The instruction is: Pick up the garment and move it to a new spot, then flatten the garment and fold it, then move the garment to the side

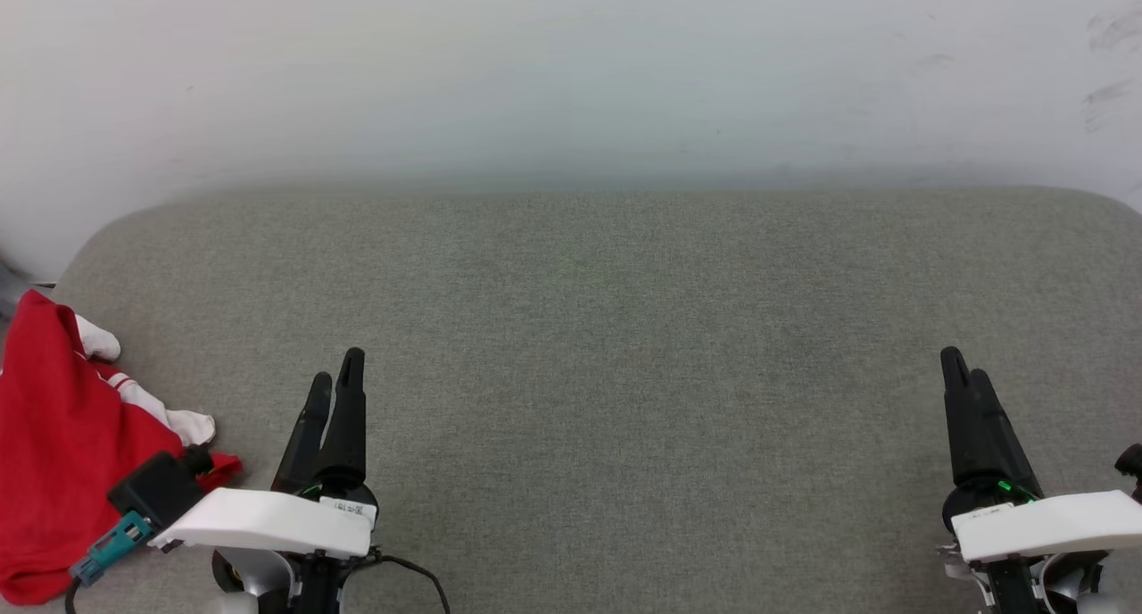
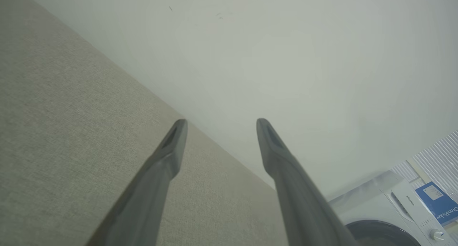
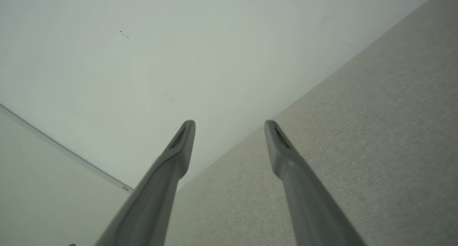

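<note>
We are noting the garment [image 1: 53,435] at the far left: a red heap with a white sleeve showing. It is lying crumpled at the left edge of the grey padded surface [image 1: 624,328], and part of it is running out of the head view. Just right of it the left gripper [image 1: 337,370] is hovering near us. Its fingers [image 2: 168,156] are standing apart with nothing between them, pointing toward the white wall [image 1: 571,78]. At the far right the right gripper [image 1: 966,367] is hanging likewise, fingers [image 3: 286,156] apart and empty, well apart from the garment.

We are judging the step in hand to be the pick-up, not yet begun. To do it well, we are planning for the left arm to swing left and pinch a raised fold of the red body rather than the sleeve, so that the thin cloth lifts whole. We are also minding the teal plug [image 1: 116,538] on that arm, which is showing in front of the cloth and could snag.
</note>
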{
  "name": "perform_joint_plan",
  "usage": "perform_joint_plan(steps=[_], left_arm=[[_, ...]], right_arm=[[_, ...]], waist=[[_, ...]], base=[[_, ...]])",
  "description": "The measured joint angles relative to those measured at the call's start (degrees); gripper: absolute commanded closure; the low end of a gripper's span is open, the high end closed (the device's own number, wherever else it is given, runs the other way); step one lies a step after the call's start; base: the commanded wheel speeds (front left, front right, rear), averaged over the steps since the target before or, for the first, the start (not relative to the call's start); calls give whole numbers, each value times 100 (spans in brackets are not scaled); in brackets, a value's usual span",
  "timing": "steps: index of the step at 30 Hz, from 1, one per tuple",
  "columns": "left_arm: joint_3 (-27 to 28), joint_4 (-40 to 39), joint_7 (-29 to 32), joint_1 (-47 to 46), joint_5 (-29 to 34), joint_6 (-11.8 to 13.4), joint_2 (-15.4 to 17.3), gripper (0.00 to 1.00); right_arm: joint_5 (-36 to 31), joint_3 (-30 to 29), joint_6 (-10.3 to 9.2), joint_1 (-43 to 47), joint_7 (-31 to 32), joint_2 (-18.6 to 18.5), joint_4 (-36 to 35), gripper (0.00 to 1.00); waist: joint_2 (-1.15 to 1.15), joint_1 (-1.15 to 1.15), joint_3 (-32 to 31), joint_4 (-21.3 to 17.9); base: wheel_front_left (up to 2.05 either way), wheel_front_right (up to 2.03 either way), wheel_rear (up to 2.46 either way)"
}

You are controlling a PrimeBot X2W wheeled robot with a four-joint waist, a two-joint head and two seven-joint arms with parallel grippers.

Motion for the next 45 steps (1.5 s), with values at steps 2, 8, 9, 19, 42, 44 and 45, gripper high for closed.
perform_joint_plan(steps=[2, 8, 9, 19, 42, 44, 45], left_arm=[[-3, 0, -41, 12, 294, 0, 0, 0], [-5, -20, -146, 51, 1138, 0, 0, 0], [-11, -22, -153, 60, 1265, 2, 0, 0], [-222, -47, -321, 86, 2345, 198, 78, 0], [-558, 119, -646, 94, 3637, 700, 397, 0], [-566, 152, -666, 94, 3717, 705, 409, 0], [-568, 169, -682, 94, 3744, 708, 410, 0]], right_arm=[[-279, 24, 0, 5, -9, -13, -22, 0], [-1120, 48, 0, 57, -32, -31, -165, 0], [-1254, 57, 1, 58, -32, -38, -182, 0], [-2242, 145, 1, 98, 5, -68, -392, 0], [-3743, 142, 1, 251, 240, -68, -742, 0], [-3829, 121, 1, 290, 257, -48, -765, 0], [-3845, 108, 1, 304, 263, -38, -768, 0]], waist=[[0, 0, -2, 2], [0, 0, -8, 10], [0, 0, -8, 12], [0, 0, -19, 33], [0, 1, -54, 85], [0, 1, -55, 90], [0, 1, -55, 93]], base=[[0, 0, 0], [0, 0, 0], [0, 0, 0], [0, 0, 0], [0, 0, 0], [0, 0, 0], [0, 0, 0]])
